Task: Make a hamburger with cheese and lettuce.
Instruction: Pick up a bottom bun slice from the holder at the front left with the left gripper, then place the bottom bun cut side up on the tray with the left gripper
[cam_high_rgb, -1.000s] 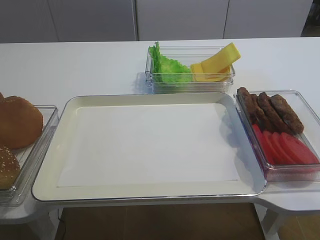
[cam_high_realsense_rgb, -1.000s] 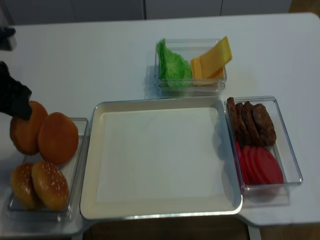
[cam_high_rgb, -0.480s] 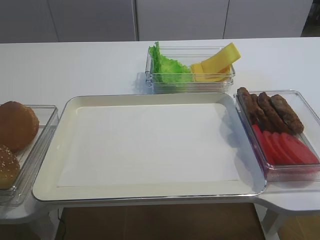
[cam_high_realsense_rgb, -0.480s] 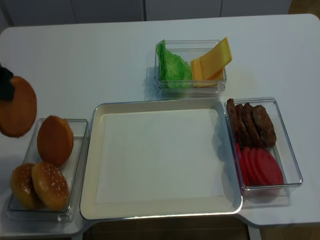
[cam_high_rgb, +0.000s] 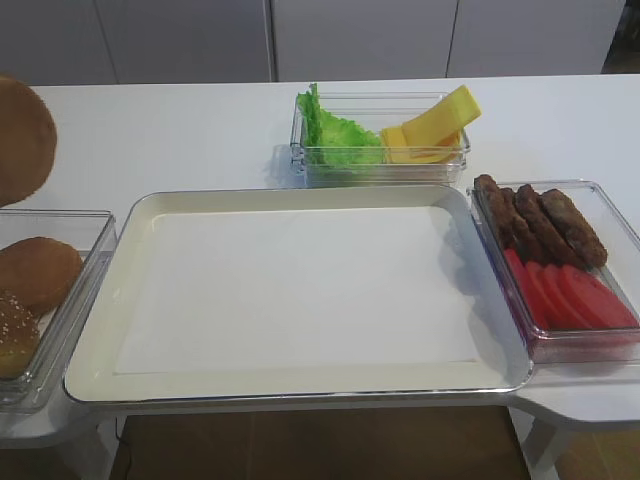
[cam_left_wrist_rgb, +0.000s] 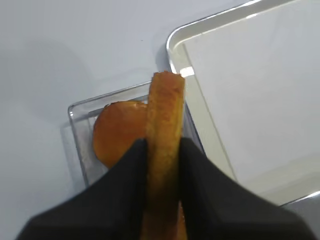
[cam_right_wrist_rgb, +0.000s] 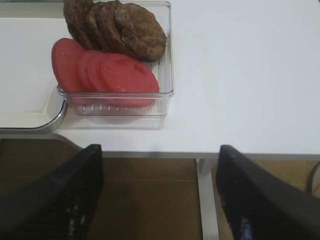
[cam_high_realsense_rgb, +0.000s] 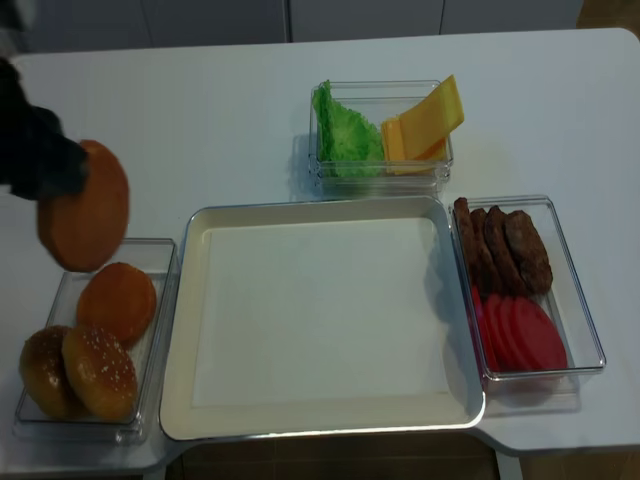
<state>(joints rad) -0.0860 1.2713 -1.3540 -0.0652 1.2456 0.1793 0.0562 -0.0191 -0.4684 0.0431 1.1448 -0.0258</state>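
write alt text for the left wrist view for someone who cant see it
Two dark fingers pinch a flat golden-brown bun half edge-on, held above a clear bin with another bun inside. A white tray lies to the right.

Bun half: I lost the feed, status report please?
Left hand shut on the bun half, held on edge above the bun container. Right hand open, empty, off the table's edge. Tray bare, nothing in the way.

Four buns (cam_high_realsense_rgb: 110, 304) (one lifted), four patties (cam_high_realsense_rgb: 500, 243), four tomato slices (cam_high_realsense_rgb: 520, 332), one tray (cam_high_realsense_rgb: 320, 425).
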